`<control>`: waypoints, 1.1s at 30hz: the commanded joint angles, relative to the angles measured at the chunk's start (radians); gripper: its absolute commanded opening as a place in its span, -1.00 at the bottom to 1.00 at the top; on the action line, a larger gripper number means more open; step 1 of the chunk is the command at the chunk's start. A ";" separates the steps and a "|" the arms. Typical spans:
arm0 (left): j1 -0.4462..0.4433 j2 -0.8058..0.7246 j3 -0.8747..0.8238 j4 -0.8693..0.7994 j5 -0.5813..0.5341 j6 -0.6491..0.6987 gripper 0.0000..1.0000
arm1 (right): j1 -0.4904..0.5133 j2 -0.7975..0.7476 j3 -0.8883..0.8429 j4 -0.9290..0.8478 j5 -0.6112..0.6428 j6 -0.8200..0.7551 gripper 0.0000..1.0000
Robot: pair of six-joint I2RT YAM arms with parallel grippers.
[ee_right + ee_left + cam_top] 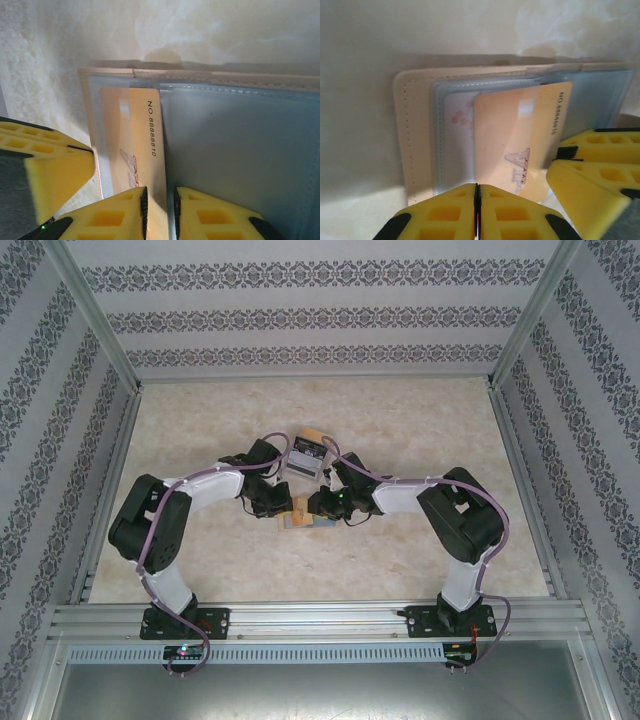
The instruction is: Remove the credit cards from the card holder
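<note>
- I see the open tan stitched card holder with clear plastic sleeves (412, 140) (303, 519) lying flat on the pale marbled bench (200, 430).
- A gold credit card (515, 135) (132, 140) sticks partly out of its sleeve.
- The left fingers (445, 215) are pressed together at the card's edge.
- The right fingers (115, 215) stand slightly apart, straddling its long edge.
- Just beyond the holder sits a greyish striped box (305, 457).

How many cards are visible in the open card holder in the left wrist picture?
2. A gold card sticks partly out of the card holder; a white card sits inside, left of it. Others may be hidden.
</note>
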 commanded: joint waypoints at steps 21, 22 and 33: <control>-0.010 0.046 -0.040 0.035 -0.035 -0.021 -0.83 | 0.008 0.011 -0.009 0.081 -0.041 0.030 -0.68; -0.009 0.045 -0.039 0.035 -0.035 -0.020 -0.82 | 0.007 0.010 -0.010 0.078 -0.039 0.028 -0.73; -0.009 -0.017 -0.039 0.057 0.018 -0.019 -0.68 | -0.025 -0.068 -0.056 0.033 -0.007 -0.050 -1.00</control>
